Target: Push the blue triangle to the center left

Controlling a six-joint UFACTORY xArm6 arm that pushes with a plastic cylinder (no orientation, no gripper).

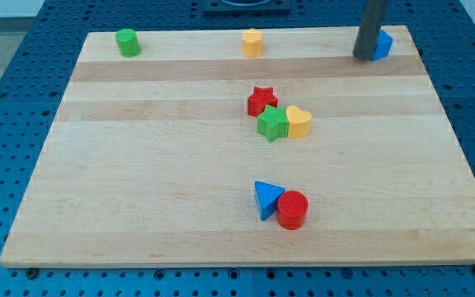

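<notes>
The blue triangle [265, 198] lies on the wooden board [155, 165] low and a little right of the middle. It touches a red cylinder [292, 209] on its right. My tip [364, 56] is near the board's top right corner, far from the triangle. The rod stands right against the left side of another blue block [382, 44], partly hiding it.
A red star [261, 101], a green star [272, 124] and a yellow heart-shaped block [298, 121] cluster above the triangle. A green cylinder [127, 42] sits at the top left and a yellow hexagonal block [252, 42] at the top middle.
</notes>
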